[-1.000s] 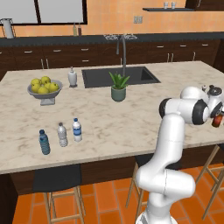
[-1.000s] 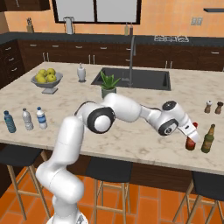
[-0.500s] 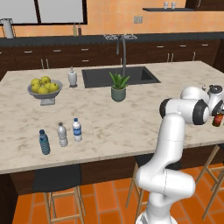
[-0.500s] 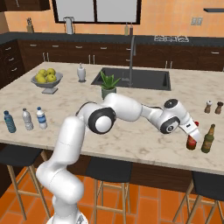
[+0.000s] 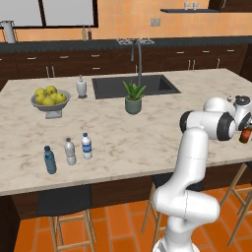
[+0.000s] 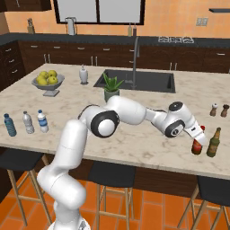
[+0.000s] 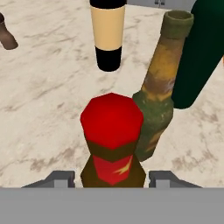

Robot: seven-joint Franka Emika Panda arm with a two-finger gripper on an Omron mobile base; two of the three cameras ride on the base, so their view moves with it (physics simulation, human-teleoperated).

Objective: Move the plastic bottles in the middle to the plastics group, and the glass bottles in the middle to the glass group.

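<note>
Claw at red-topped bottle, right end of marble surface.

The claw (image 7: 112, 178) stands spread, one finger (image 7: 59, 178) either side of the red-brown bottle (image 7: 113, 140), gaps visible, not pinching. The olive-brown bottle (image 7: 159, 87) stands upright just beside it. Beyond, the tan cylinder (image 6: 214, 109) and dark bottle (image 6: 224, 110) stand together on the surface (image 6: 134, 130).

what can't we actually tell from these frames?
- Grip on the red-topped bottle: hand view's bottom edge cuts off the fingers, so contact is unclear.
- Gripper: right base view, too small to read the jaws.
- Olive-brown bottle: its base sits behind the red-topped bottle.
- Left base view: the red-topped bottle shows only in part.
</note>
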